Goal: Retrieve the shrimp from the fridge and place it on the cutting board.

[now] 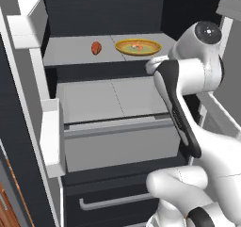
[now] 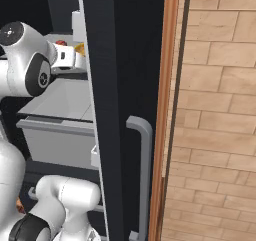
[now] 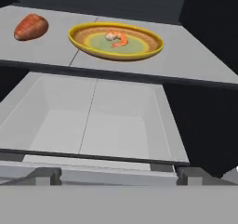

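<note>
Kitchen: brick-patterned wall (image 2: 215,110) and a brown wooden edge (image 2: 167,110) to the right of the open fridge (image 1: 108,14), seen in the right base view.
Fridge: dark grey, standing open; its dark door (image 2: 120,110) with a grey handle (image 2: 145,175) rises edge-on in the right base view; white door bins (image 1: 51,136) hang along the left side in the left base view.
Arm: white with dark joints, rising from the lower right of the left base view and reaching toward the fridge interior, its wrist near the front edge of the shelf.
Drawer: pale grey, open-topped drawer (image 3: 102,125) just below the shelf; a second dark drawer with a grey handle (image 1: 113,202) lies lower down.
Shelf: pale grey shelf (image 1: 70,49) carrying the plate and the lump.
Plate: round yellow plate (image 3: 148,46) with a greenish centre, on the right part of the shelf.
Lump: reddish-brown oval lump (image 3: 30,27), on the shelf left of the plate and apart from it.
Shrimp: tiny curled orange-pink shrimp (image 3: 117,38) lying in the middle of the plate, inside the fridge.
Fingers: spread wide apart; nothing shows between them.
</note>
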Robot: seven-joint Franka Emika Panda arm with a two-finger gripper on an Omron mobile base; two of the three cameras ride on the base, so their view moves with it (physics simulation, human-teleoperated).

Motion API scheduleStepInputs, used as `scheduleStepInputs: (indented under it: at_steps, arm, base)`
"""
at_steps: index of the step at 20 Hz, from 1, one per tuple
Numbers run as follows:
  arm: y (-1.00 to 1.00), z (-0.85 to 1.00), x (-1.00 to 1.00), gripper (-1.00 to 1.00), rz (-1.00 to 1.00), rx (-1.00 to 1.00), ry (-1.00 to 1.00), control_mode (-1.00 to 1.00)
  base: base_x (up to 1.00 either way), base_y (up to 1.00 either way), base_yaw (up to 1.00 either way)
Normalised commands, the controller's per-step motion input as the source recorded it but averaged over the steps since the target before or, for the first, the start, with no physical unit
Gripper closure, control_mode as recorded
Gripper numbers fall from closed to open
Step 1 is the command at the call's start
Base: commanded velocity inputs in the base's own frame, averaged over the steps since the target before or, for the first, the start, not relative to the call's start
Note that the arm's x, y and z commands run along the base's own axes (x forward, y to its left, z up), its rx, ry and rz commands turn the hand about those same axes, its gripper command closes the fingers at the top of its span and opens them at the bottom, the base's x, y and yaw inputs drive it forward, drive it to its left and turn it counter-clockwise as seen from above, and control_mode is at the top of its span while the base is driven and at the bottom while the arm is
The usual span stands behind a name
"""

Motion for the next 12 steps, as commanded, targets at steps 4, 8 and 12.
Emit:
scheduleStepInputs:
  at_steps: [4, 8, 12]
  arm:
    - [0.0, 0.53, -0.1, -1.0, 0.0, 0.0, -0.09, -1.0]
    - [0.0, 0.45, 0.02, -1.0, 0.0, 0.06, -0.02, -1.0]
    - [0.0, 0.39, 0.16, -1.0, 0.0, 0.05, 0.02, -1.0]
  base:
    - [0.0, 0.0, 0.0]
    - [0.0, 0.0, 0.0]
    - [0.0, 0.0, 0.0]
